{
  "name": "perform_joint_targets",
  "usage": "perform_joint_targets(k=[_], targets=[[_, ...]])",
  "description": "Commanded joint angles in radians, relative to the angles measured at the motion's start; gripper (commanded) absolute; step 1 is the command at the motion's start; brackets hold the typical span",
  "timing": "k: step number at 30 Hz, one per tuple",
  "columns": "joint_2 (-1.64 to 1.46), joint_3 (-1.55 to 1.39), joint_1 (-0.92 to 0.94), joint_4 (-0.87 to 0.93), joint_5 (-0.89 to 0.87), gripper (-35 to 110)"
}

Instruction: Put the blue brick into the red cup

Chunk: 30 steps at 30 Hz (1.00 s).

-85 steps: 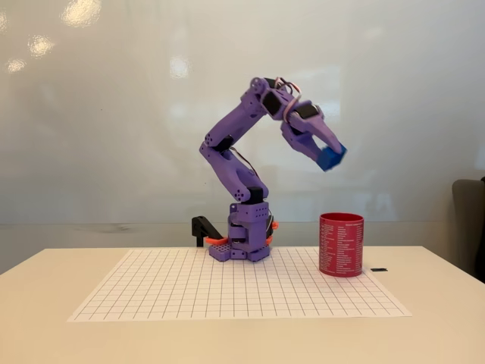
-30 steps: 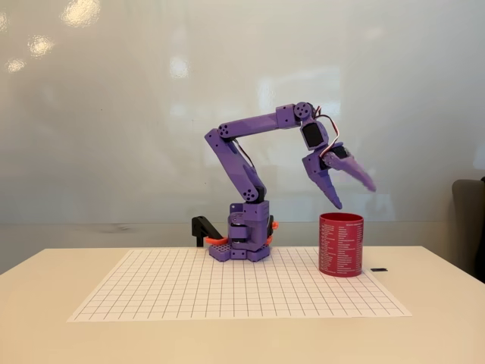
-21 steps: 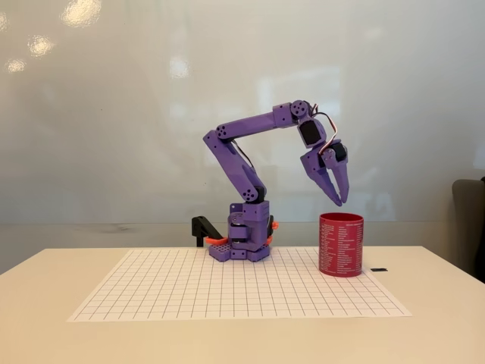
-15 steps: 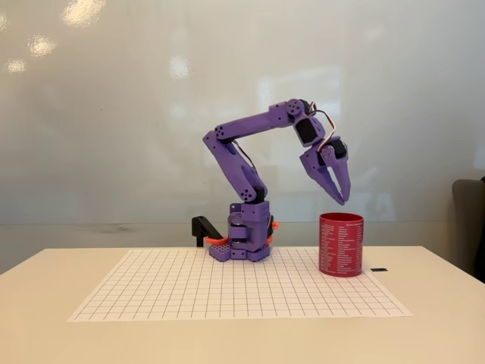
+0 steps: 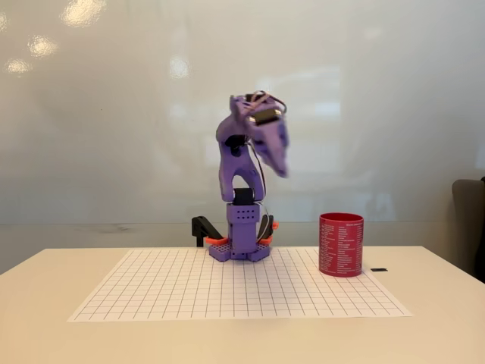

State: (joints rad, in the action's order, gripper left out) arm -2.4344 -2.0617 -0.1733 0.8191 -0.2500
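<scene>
The red cup (image 5: pixel 341 244) stands upright on the right part of the white grid sheet (image 5: pixel 174 292), its sides covered in small white print. The blue brick is hidden from this fixed view. The purple arm is folded up over its base (image 5: pixel 241 246), left of the cup. My gripper (image 5: pixel 282 170) points down and to the right, high above the sheet and well to the left of the cup. It is blurred by motion, its fingers drawn together into one tapered tip with nothing seen between them.
A small black item (image 5: pixel 378 269) lies on the table just right of the cup. A black and orange clamp (image 5: pixel 203 228) sits behind the base on the left. A dark chair (image 5: pixel 471 220) shows at the right edge. A whiteboard wall fills the background.
The brick held 2.8 s ago left the gripper, which opened over the cup and shut again. Since half a second ago the arm has swung left and folded back over its base.
</scene>
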Motion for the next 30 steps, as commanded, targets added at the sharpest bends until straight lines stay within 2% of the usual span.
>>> perform_joint_targets(k=[1,5,10,15,30], targets=[[-0.152,-0.014,0.110,-0.034,0.040,0],[-0.314,-0.043,0.183,0.012,0.040,0],[-0.664,-0.184,0.279,0.078,0.055,0],[-0.861,-0.383,0.281,0.135,0.075,0],[-0.868,-0.977,0.123,0.150,0.140,0]])
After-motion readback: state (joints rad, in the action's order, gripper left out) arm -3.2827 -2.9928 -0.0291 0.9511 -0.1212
